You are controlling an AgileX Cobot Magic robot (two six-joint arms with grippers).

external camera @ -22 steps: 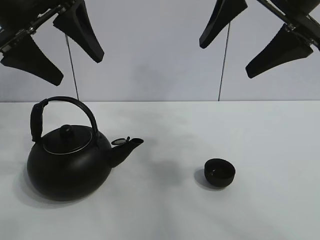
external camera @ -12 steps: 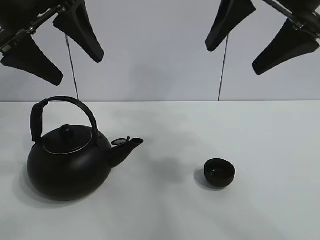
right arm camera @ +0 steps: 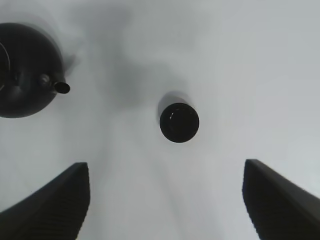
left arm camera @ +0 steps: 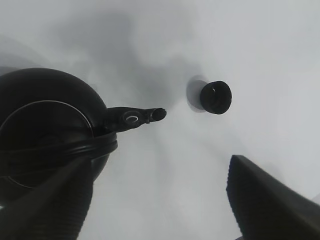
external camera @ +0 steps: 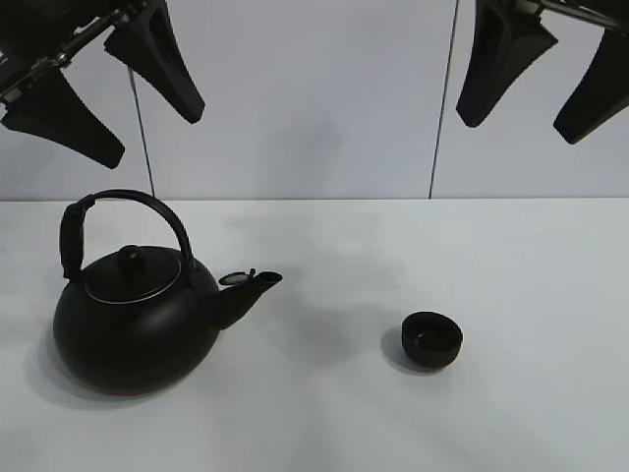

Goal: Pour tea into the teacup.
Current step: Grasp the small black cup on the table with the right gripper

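One small black teacup [external camera: 432, 340] sits to the right on the desk [external camera: 550, 256], well apart from the kettle [external camera: 138, 315] on the left, whose spout [external camera: 257, 283] points toward it. The left claw [external camera: 152, 135] and right claw [external camera: 519, 126] hang high above, both spread wide and empty. To my eye, the left one should take the arched handle [external camera: 128, 202] squarely at its top, so the kettle won't swing.

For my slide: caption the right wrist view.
Small round matte-black teacup framed by open right fingers; big round black kettle beside.

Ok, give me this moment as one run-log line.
left gripper open, raised over kettle | right gripper open, raised | teacup upright on table, untouched
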